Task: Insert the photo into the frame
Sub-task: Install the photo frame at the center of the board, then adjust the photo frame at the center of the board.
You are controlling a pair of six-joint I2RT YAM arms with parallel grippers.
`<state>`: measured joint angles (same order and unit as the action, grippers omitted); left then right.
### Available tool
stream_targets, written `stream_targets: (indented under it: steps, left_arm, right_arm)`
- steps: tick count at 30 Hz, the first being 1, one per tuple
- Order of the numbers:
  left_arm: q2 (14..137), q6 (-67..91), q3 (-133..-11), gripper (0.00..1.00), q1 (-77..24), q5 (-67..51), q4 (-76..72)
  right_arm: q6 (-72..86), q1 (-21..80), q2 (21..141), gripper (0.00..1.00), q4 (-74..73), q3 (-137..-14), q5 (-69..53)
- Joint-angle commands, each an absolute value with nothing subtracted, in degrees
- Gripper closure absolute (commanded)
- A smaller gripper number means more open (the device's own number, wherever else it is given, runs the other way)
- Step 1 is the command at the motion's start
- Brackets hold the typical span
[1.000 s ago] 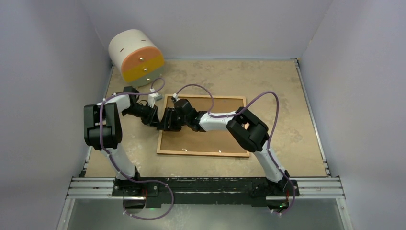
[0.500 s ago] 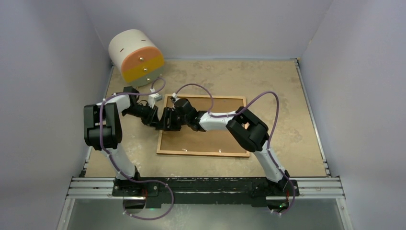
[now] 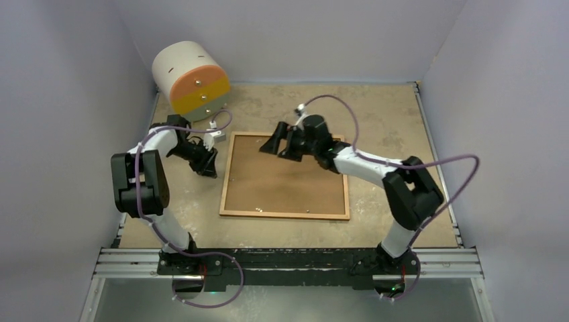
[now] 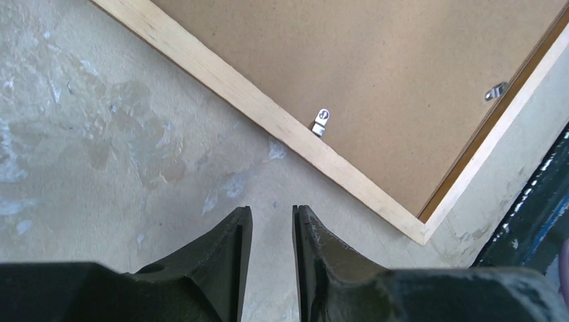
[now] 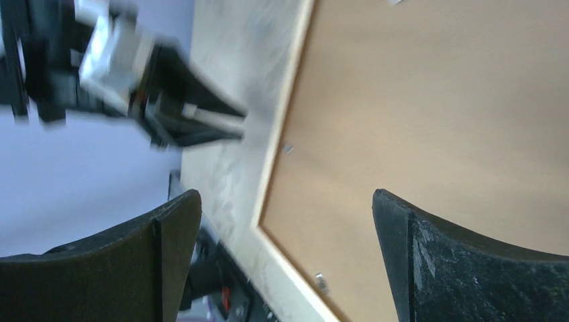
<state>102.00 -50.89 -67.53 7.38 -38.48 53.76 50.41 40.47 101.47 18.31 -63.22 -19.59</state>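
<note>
Brown backing board (image 3: pixel 285 178) sits in the frame (image 3: pixel 285 215), photo not visible, so closing-up stage imo. L gripper (image 4: pixel 272 209) barely open, R gripper (image 5: pixel 285 198) wide, both empty. Next prob: check tabs (image 4: pixel 321 122).

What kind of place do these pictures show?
Probably a laboratory robot cell: plain pale walls box in a table, and the left arm and right arm are bolted to a metal rail at its near edge.

Pale wood tone being shown on frame (image 4: pixel 235 86); plain brown on board (image 4: pixel 402 67) ahead of black left gripper (image 4: pixel 270 213); mottled beige being shown on table (image 4: pixel 100 134) beneath it.
</note>
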Motion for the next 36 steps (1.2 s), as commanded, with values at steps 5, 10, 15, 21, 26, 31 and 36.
stream_targets:
  steps: [5,10,15,21,26,31,36]
  left_arm:
    - [95.43,-55.27,-55.81,0.70,1.57,-27.33,48.05]
    - [92.21,-55.03,-50.37,0.70,-3.39,-23.75,45.01]
    - [91.91,-57.20,-50.24,0.70,-4.75,-27.20,47.63]
    - [92.80,-56.88,-50.33,0.70,-12.27,-28.28,48.21]
    - [97.26,-49.70,-53.89,0.69,-23.33,-24.91,44.82]
    - [102.43,-46.74,-60.71,0.68,-34.73,-24.18,46.44]
    - [103.14,-45.33,-66.97,0.58,-36.72,-25.48,50.85]
  right_arm:
    - [46.61,19.35,86.58,0.01,1.48,-56.78,-4.13]
    - [47.41,7.84,86.28,0.01,1.03,-53.20,-3.67]
    - [46.15,6.33,95.01,0.01,0.86,-56.60,-6.50]
    - [45.33,7.83,107.81,0.04,2.10,-65.63,-8.42]
    - [45.33,13.87,116.97,0.06,1.69,-78.40,-15.83]
    - [40.80,21.50,130.82,0.06,-12.52,-101.81,-19.24]
    - [43.90,22.56,131.80,0.03,-6.65,-105.42,-23.96]
